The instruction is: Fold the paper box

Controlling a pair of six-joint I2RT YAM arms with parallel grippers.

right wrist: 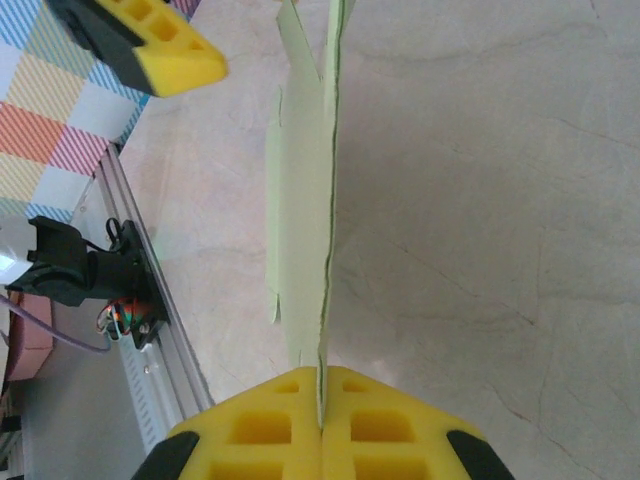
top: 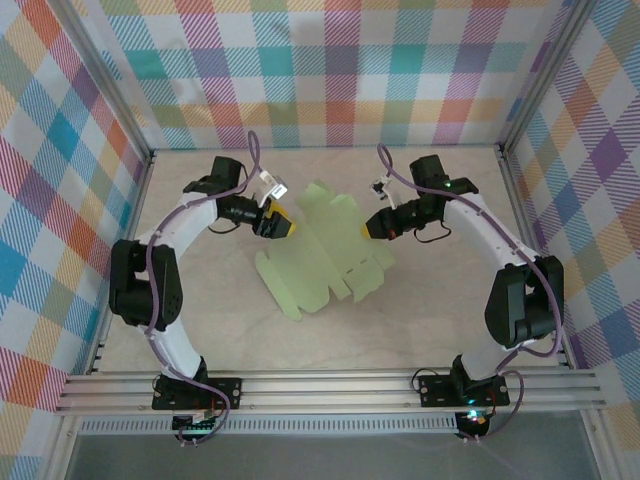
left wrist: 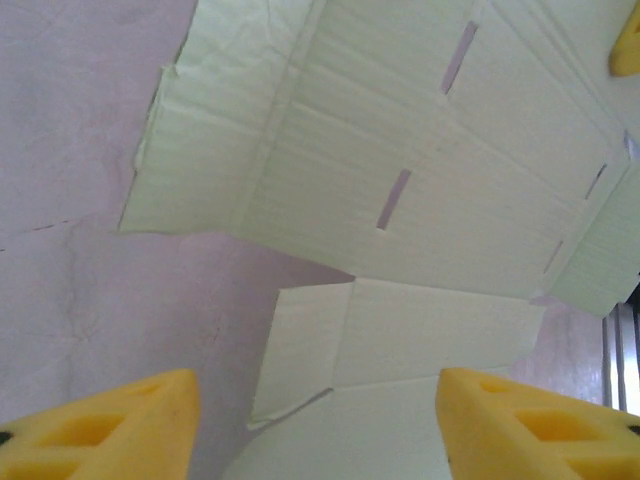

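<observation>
Tearing looms if you tug: right gripper [right wrist: 320, 425] pinches the paper box [top: 325, 250] edge, left gripper [left wrist: 318, 400] gapes empty.

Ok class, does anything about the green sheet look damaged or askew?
Slightly. The paper box is an unfolded sheet. In the left wrist view, one outer flap looks wrinkled, with a nicked, uneven edge. The right claw pinches the sheet's opposite side.

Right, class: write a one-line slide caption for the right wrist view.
Right gripper pinches the unfolded paper box, seen edge-on against the table.
</observation>
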